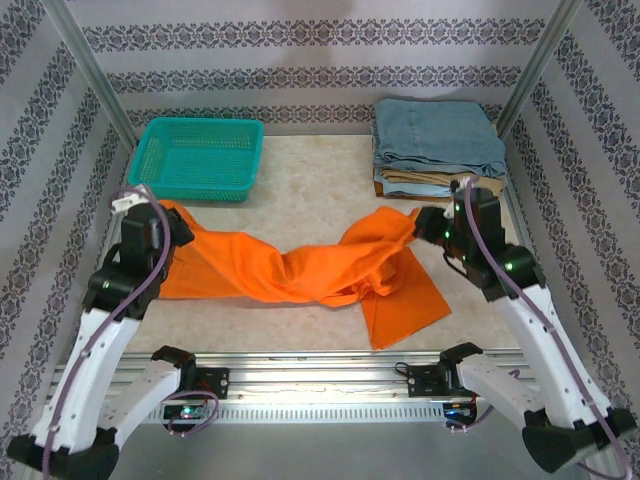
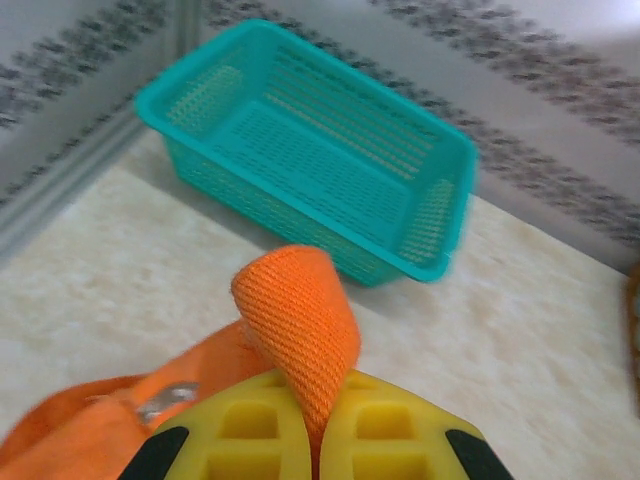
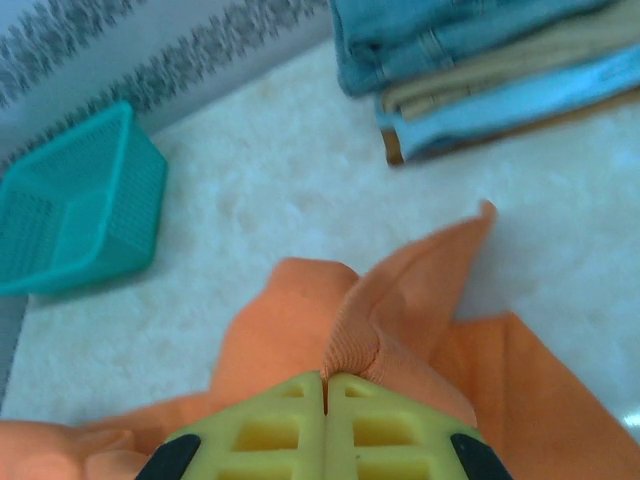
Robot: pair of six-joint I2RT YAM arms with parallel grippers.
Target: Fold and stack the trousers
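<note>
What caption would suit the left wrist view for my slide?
Yellow jaws shut on a fold of bright orange cloth trousers, teal plastic mesh basket behind.

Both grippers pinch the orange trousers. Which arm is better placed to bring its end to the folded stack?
Probably right: the right gripper clamps the trousers near the stack; the left gripper holds the end by the basket.

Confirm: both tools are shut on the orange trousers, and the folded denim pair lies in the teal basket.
Not in the teal basket: the top external view shows the denim pair on a folded stack at the far right of the table. The left tool and right tool are shut on the orange trousers.
</note>
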